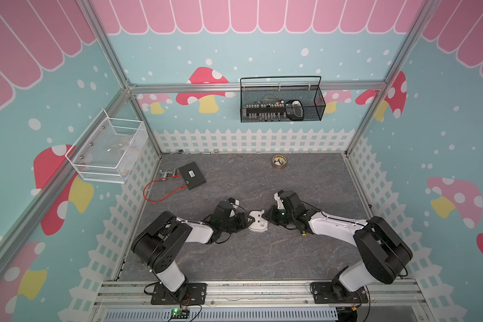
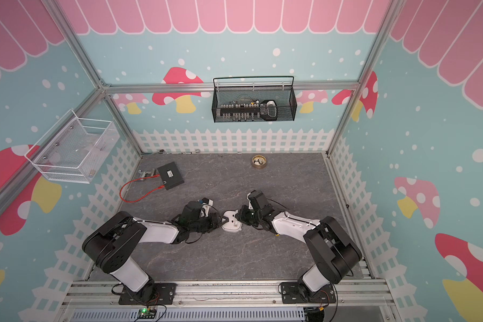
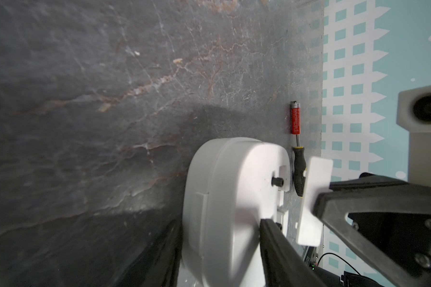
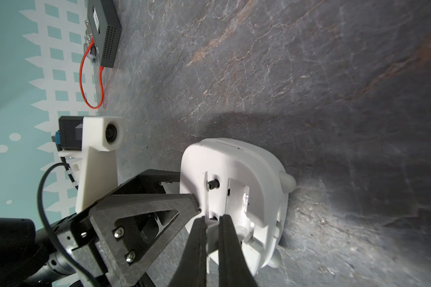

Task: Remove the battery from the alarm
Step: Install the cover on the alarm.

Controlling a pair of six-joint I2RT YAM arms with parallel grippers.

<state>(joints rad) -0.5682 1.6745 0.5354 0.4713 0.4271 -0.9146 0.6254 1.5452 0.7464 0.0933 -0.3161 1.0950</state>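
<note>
Alarm (image 1: 259, 225) far from edges, clamped by left end effector (image 3: 219, 233); cover plate (image 3: 314, 193) pinched by right end effector (image 4: 212, 223).

In both top views the light is bright and even. It seems to come from above, and I see only soft shadows on the table (image 1: 248, 251). The frame posts (image 1: 107, 44) lean outward near the edges. My wrist views are dimmer. There the alarm (image 3: 234, 198) and cover plate (image 3: 314, 193) glare white and look blurry up close, with a dark shadow behind them.

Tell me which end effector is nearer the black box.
Left. The left end effector sits between the black box and the alarm; the right end effector beyond the alarm.
</note>
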